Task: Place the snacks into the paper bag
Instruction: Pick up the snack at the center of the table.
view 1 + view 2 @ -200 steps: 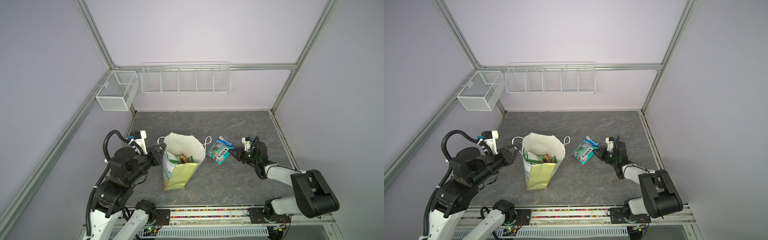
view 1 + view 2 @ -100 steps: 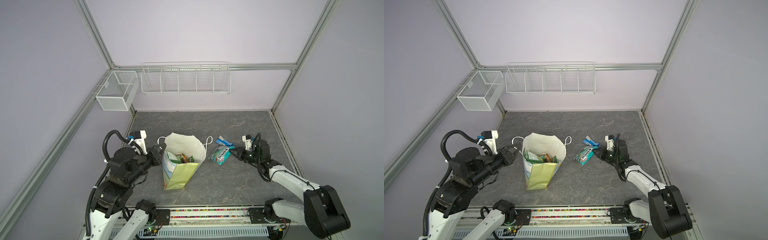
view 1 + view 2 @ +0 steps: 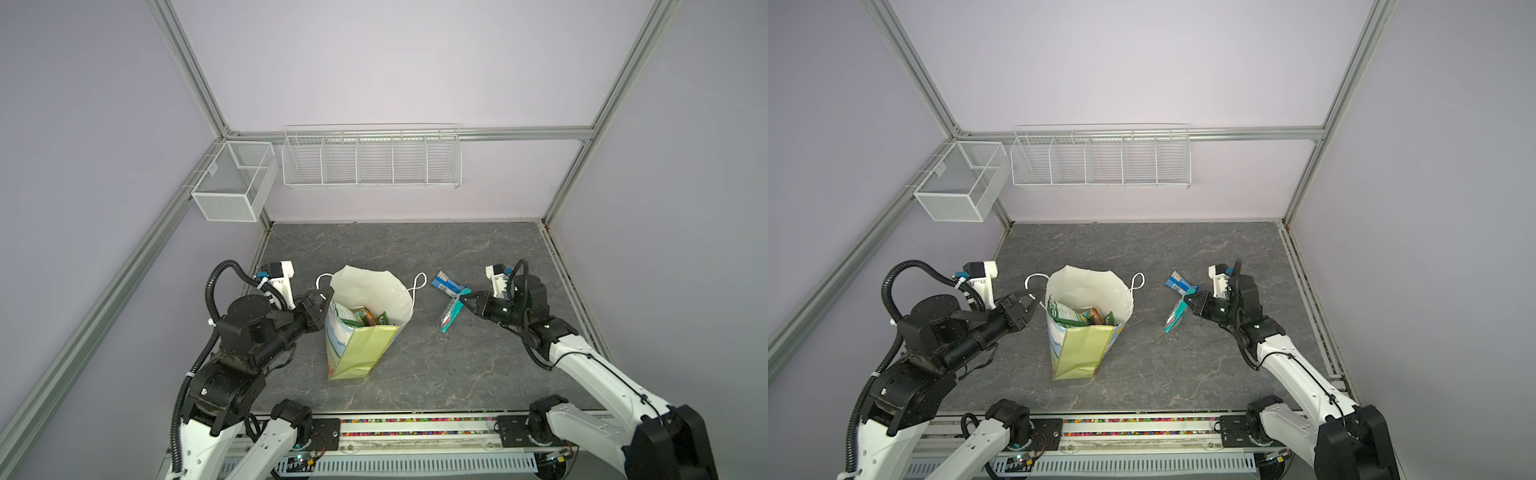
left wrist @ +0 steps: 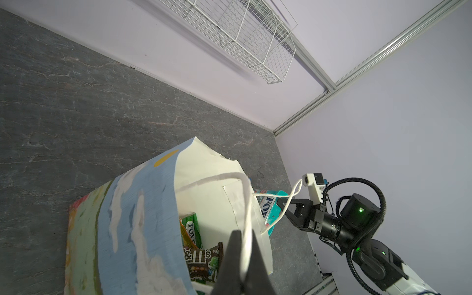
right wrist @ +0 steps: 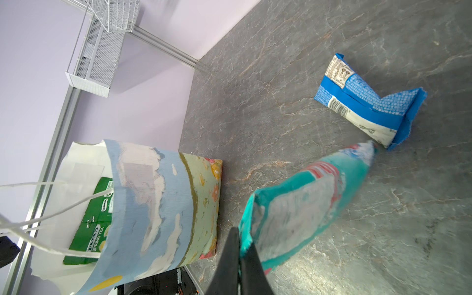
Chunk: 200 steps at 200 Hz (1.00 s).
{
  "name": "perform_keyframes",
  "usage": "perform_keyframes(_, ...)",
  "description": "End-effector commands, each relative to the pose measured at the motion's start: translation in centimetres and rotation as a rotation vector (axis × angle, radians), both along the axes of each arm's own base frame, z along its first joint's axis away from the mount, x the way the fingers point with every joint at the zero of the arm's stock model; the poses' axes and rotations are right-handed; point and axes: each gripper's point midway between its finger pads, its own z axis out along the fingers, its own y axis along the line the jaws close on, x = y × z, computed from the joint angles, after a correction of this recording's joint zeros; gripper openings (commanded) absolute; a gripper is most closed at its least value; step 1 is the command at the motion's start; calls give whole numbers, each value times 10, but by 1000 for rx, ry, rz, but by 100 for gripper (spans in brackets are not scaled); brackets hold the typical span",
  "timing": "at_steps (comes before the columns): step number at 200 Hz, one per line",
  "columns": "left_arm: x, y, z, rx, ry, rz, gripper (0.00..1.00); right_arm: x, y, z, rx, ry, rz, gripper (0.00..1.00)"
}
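Transfer step: teal FOX'S packet (image 3: 451,313) clenched in right gripper (image 3: 461,299), cord handle (image 4: 246,217) pinched in left gripper (image 3: 328,293). Next: over paper bag (image 3: 361,349) mouth, release.

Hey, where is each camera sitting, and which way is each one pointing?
Top views: high over the robot's base, looking down on table, paper bag, both arms.
Left wrist: behind the left end effector, shut on the bag's cord handle; faces the right arm.
Right wrist: behind the right end effector, shut on a teal packet; faces the bag.
Both wrist views share bag and packet.
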Motion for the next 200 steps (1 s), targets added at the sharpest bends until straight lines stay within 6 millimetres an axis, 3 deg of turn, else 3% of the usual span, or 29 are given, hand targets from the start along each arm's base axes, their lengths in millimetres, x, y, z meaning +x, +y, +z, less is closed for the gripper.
perform_keyframes(1, -3, 0, 20, -41, -60, -7, 0, -4, 3, 21, -20, -66, 24, 7)
perform_keyframes(68, -3, -1, 18, -36, -56, -9, 0, -18, 13, 52, -66, -124, 79, 7)
perform_keyframes(118, -3, -1, 18, -39, -56, -8, 0, -33, 23, 91, -54, -198, 143, 7)
perform_keyframes(123, -3, 0, 18, -38, -56, -8, 0, -33, 24, 106, -41, -226, 151, 7)
perform_keyframes(140, -3, -1, 18, -40, -55, -9, 0, -39, 28, 121, -33, -249, 180, 7)
perform_keyframes(200, -4, 1, 19, -37, -56, -2, 0, -57, 26, 167, -13, -338, 212, 7)
